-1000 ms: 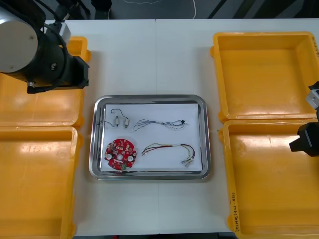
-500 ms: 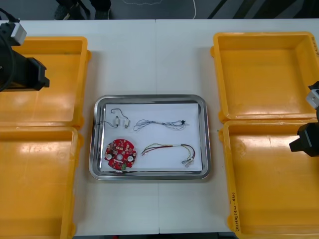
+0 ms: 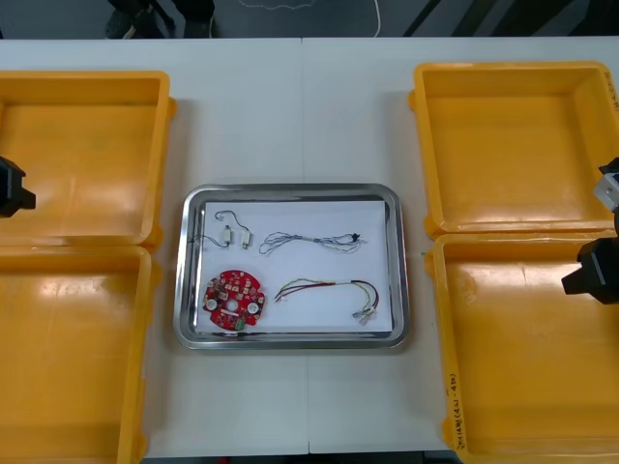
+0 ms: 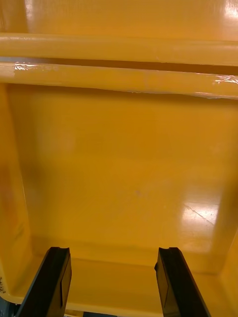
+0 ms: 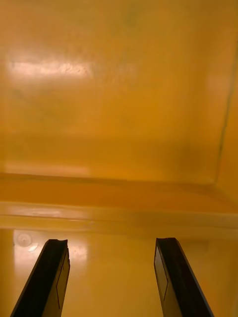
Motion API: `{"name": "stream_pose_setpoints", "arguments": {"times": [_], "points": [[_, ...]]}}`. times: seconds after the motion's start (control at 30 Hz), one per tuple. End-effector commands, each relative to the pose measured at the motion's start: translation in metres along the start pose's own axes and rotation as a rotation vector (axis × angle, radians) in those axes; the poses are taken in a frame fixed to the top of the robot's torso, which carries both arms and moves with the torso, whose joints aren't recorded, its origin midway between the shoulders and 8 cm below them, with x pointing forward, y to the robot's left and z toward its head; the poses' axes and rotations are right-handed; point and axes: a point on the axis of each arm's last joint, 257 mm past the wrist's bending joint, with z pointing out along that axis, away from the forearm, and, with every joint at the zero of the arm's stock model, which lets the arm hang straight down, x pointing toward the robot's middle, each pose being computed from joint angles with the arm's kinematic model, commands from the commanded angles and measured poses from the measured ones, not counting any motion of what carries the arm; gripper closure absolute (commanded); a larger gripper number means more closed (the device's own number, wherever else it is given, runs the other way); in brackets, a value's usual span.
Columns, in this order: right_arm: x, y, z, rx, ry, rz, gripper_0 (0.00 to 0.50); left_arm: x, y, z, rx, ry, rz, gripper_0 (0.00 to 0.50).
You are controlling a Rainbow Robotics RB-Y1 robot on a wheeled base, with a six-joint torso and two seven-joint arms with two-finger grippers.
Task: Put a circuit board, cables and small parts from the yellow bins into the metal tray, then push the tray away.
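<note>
The metal tray (image 3: 290, 340) lies mid-table with a white inside. In it are a round red circuit board (image 3: 233, 299), a red and yellow cable (image 3: 329, 290), a thin twisted cable and small metal parts (image 3: 236, 235). My left arm (image 3: 12, 189) shows at the left edge over the left yellow bins. Its gripper (image 5: 111, 277) is open above a bare orange bin floor (image 5: 119, 89). My right arm (image 3: 598, 266) is at the right edge. The right gripper (image 4: 114, 282) is open over the near right bin's floor (image 4: 124, 168).
Two yellow bins stand on each side: far left (image 3: 82, 155), near left (image 3: 68, 353), far right (image 3: 513, 145), near right (image 3: 527, 353). All look bare inside. White table (image 3: 290, 106) lies beyond the tray.
My left arm has drawn back leftward and toward the table's left edge, leaving the far left bin uncovered. The right arm and the tray's contents have not moved.
</note>
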Motion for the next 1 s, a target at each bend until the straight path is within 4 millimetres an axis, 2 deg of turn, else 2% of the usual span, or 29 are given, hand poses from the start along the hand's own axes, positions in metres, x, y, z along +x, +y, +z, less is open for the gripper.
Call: {"name": "stream_pose_setpoints", "arguments": {"times": [0.03,0.2,0.37,0.83,1.0], "points": [[-0.002,-0.017,-0.015,0.06,-0.024,0.003,0.0,0.016,0.032,-0.009,-0.047,0.016,0.072,0.0],[-0.002,-0.013,-0.016,0.051,-0.023,-0.026,0.0,0.039,0.037,-0.011,-0.036,0.033,0.07,0.0],[0.0,-0.003,-0.019,0.038,-0.027,-0.078,0.0,0.052,0.035,-0.018,-0.009,0.029,0.066,0.0],[-0.009,0.067,-0.014,-0.004,-0.017,-0.376,0.0,0.103,0.042,-0.021,-0.024,0.092,0.101,0.0],[-0.011,0.089,-0.01,-0.01,-0.003,-0.487,0.0,0.114,0.04,-0.019,-0.016,0.115,0.112,0.0]]}}
